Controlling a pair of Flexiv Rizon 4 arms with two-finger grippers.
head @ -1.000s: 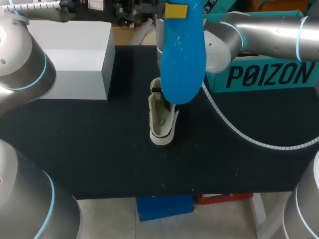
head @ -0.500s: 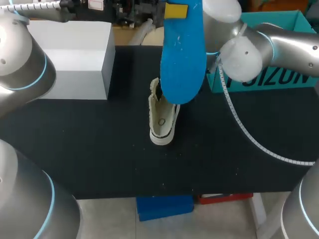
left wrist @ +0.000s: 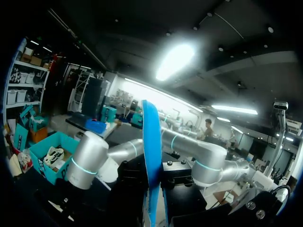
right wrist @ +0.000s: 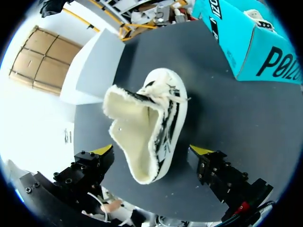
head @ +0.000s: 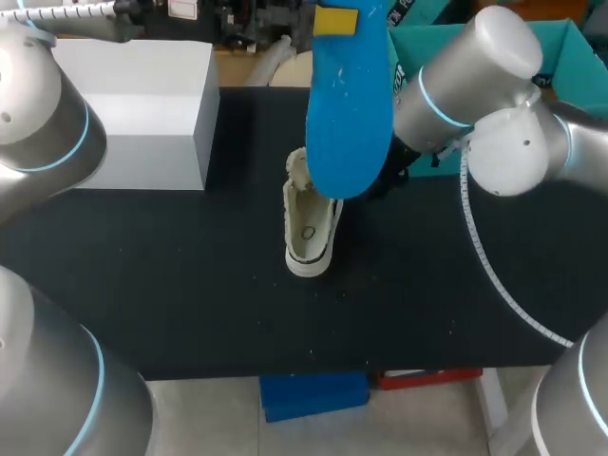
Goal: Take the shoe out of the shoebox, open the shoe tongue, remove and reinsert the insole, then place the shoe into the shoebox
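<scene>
Head: shoe (head: 309, 233) is out of shoebox (head: 560, 47), mid-worktop (head: 190, 285), tongue open. Insole (head: 347, 104) is out, held aloft, hiding the toe. Reinsert and rebox left. Left wrist: left pincer (left wrist: 152, 189) pinches insole edge-on, tips unseen. Right wrist: right pincer (right wrist: 151, 151) spread, shoe between tips, clear of both.

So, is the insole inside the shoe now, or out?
Out. The blue insole is clamped in the left gripper, up in the air; the shoe lies on the table.

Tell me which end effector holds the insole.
The left end effector, shut on the blue insole; the right end effector is open over the shoe, holding nothing.
</scene>
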